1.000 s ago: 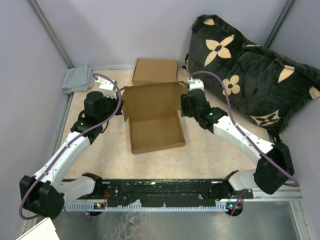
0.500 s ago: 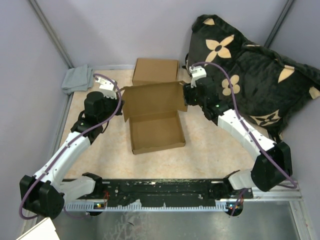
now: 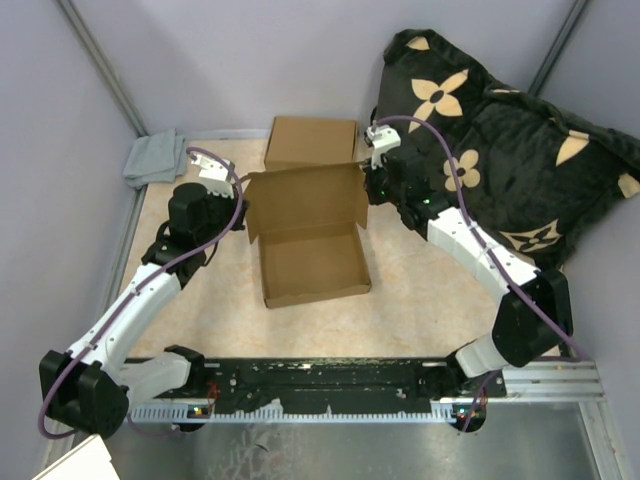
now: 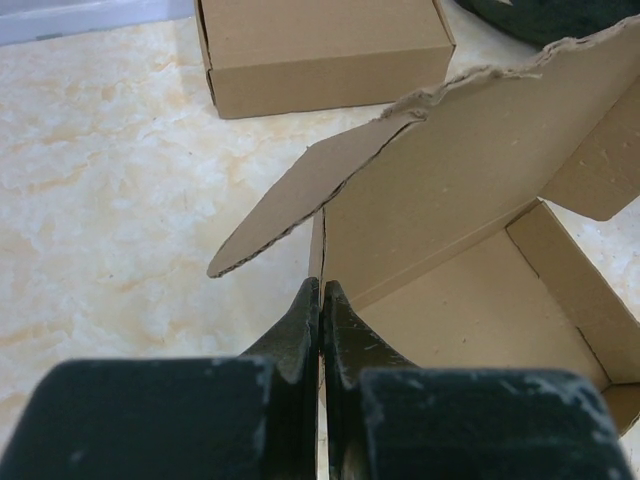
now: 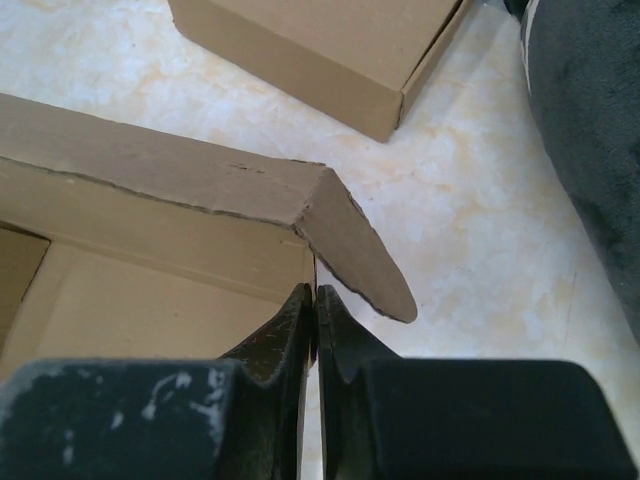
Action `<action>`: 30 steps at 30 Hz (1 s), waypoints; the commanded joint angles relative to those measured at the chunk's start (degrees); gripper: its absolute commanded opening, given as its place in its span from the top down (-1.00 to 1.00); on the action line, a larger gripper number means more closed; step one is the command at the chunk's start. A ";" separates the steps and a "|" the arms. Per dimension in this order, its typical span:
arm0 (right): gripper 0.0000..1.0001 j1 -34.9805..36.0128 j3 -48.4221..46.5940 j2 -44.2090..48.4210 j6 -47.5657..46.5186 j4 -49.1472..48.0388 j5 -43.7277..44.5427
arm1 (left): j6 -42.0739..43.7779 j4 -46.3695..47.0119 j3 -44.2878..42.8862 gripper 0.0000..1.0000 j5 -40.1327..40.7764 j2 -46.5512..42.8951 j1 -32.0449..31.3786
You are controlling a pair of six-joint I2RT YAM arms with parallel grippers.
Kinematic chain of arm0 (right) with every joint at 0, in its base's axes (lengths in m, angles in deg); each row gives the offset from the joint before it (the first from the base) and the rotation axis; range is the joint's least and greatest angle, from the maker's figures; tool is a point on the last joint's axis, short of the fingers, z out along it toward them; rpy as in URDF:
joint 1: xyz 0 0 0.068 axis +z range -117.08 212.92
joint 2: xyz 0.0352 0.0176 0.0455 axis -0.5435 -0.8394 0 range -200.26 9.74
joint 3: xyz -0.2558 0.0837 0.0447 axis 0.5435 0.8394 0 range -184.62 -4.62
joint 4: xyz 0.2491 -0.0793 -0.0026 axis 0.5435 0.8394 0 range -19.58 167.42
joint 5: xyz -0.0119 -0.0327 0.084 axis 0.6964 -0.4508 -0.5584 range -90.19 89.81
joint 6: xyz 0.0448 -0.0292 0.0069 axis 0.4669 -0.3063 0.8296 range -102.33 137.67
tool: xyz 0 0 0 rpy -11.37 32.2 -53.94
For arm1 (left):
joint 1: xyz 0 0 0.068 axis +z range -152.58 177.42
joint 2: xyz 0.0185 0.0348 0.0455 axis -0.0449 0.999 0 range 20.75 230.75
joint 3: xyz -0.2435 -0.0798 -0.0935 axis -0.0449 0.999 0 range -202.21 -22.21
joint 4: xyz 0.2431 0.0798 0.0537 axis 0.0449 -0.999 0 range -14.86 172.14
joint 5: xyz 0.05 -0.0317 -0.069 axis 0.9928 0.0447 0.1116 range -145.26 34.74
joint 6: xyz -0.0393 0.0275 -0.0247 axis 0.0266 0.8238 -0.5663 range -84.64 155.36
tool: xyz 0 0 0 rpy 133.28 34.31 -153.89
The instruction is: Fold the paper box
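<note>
My left claw and right claw are both clenched on the two ends of the raised lid of the open brown corrugated-cardboard box; if I pull unevenly, the card may tear or slip out.

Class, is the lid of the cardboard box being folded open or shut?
Shut. The lid stands raised behind the empty tray, inner face showing.

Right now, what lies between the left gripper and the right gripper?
In the top view, the raised lid of the open box spans the gap, with the left gripper and right gripper each pinching one end of it.
</note>
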 commanded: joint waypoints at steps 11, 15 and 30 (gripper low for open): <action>1.00 12.72 12.18 8.44 4.94 -9.79 13.85 | -7.48 -2.05 1.09 0.79 -2.69 -3.87 -2.07; 1.00 16.59 17.80 10.75 5.74 -15.66 20.30 | -8.93 -4.63 1.80 0.68 -0.68 -5.64 -2.71; 1.00 21.46 36.14 16.84 5.37 -40.87 38.40 | -13.12 -11.97 7.32 0.33 0.10 -14.18 -4.36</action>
